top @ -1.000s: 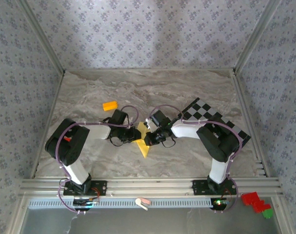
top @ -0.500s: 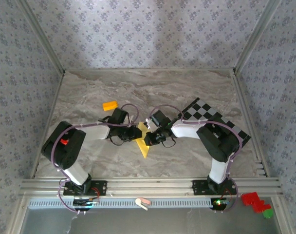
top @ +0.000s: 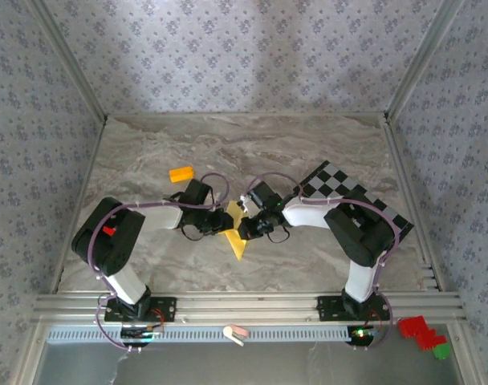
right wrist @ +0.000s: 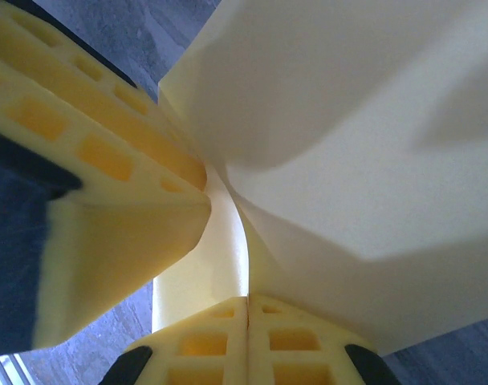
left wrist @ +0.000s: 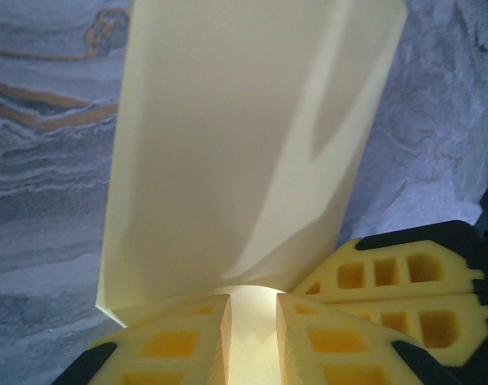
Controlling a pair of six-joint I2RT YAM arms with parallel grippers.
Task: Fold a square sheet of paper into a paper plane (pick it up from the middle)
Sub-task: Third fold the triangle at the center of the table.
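The square sheet of paper [top: 237,243], pale yellow and folded to a point toward the near edge, is held between both grippers at the table's middle. My left gripper [top: 221,224] meets it from the left. In the left wrist view its jaws [left wrist: 253,337] stand a little apart, with a curved fold of the paper [left wrist: 244,144] in the gap. My right gripper [top: 244,230] comes from the right. Its fingers [right wrist: 248,321] are pressed together on an edge of the paper [right wrist: 348,144]. A left finger [right wrist: 107,184] sits close beside it.
A small orange block [top: 180,173] lies behind the left arm. The black-and-white checkered board [top: 348,196] lies under the right arm at the right. Metal rails [top: 244,305] run along the near edge, with a pink-and-white item [top: 234,332] below them.
The left arm's elbow swayed slightly left and came back. Both grippers and the paper have stayed where they were.
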